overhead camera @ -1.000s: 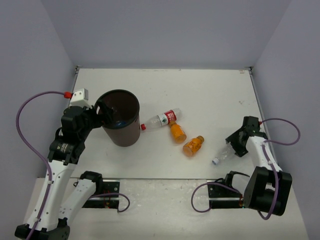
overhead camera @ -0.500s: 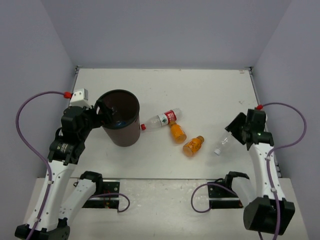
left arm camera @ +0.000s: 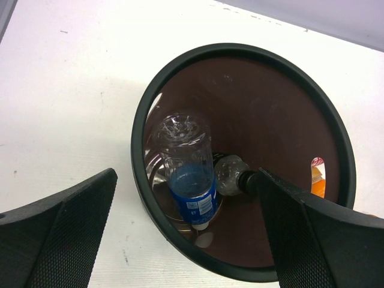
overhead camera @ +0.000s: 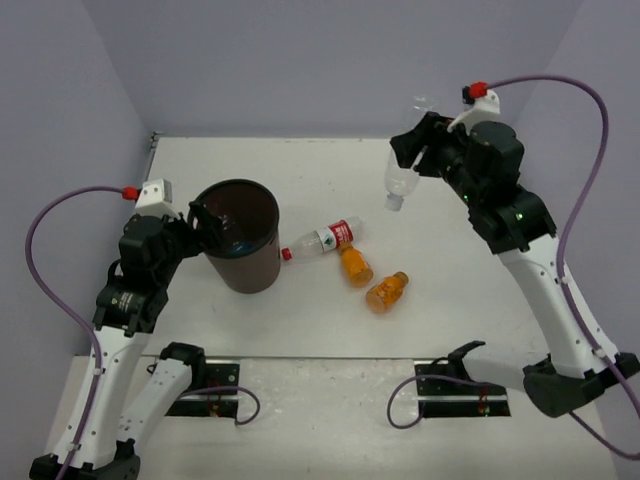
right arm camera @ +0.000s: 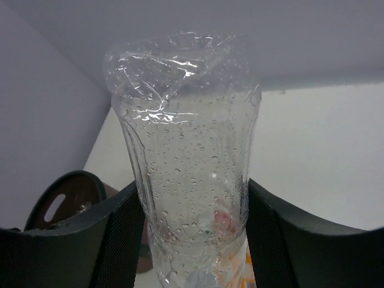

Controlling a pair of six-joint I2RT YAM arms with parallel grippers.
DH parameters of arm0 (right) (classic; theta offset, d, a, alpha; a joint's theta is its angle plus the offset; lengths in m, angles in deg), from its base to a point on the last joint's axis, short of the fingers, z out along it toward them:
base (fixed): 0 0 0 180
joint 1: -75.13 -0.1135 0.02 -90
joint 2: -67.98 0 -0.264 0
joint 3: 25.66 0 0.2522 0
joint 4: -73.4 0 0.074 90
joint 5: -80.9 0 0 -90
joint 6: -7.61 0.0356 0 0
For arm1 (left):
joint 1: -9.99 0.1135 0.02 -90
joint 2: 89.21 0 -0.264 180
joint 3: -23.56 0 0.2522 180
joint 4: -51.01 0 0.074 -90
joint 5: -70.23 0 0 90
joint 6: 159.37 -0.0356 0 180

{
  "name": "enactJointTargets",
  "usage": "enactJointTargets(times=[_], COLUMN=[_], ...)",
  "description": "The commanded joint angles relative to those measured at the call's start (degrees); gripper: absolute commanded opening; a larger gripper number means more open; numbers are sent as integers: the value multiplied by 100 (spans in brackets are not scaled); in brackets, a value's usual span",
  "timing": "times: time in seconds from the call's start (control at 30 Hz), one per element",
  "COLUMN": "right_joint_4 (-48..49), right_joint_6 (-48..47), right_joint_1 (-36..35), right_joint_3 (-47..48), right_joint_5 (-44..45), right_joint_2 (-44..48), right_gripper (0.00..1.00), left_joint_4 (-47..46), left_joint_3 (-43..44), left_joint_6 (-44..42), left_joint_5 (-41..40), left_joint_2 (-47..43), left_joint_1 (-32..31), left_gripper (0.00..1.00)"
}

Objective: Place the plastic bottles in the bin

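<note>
Clear bottle [overhead camera: 400, 175] tight in right jaws, neck cropped in wrist view; left jaws apart over bin [overhead camera: 250, 272]

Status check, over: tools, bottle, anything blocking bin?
Right tool shut on plain clear bottle, aloft, cap down. Left tool open, astride bin rim, crowding mouth. Blue-labelled bottle, black-capped bottle inside. Red-labelled bottle, two orange bottles on table.

On white surface [overhead camera: 440, 215]: bin [overhead camera: 246, 272] left of centre; red-labelled bottle [overhead camera: 322, 240], orange bottle [overhead camera: 355, 264], another orange bottle [overhead camera: 386, 291] lying mid-frame.
</note>
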Motion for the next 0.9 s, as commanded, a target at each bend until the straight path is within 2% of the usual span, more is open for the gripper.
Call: enactJointTargets(times=[0.0, 0.03, 0.07, 0.13, 0.33, 0.7, 0.87], right_joint_4=[544, 598, 601, 856, 1379, 2034, 2331], right_joint_6=[-784, -857, -928, -1139, -1267, -880, -639], right_joint_1=[-917, -1053, -1185, -1529, -2215, -2705, -2853], right_joint_3=[1288, 1780, 1809, 2641, 3663, 3503, 2820], right_joint_5=[250, 238, 238, 76, -512, -1373, -1455], right_joint_2=[-1299, -1516, -1528, -2256, -3279, -4378, -4446], right_gripper=[21, 20, 20, 20, 21, 22, 23], left_joint_4=[14, 32, 58, 102, 156, 165, 192], left_joint_3=[103, 112, 121, 130, 148, 148, 162], left_joint_6=[-88, -88, -79, -61, 0, 53, 53], left_joint_5=[-186, -187, -204, -205, -196, -205, -222], left_joint_2=[-54, -54, -71, -89, -97, -91, -121], left_joint_1=[59, 59, 59, 59, 59, 59, 59], left_gripper=[100, 100, 100, 100, 100, 100, 100])
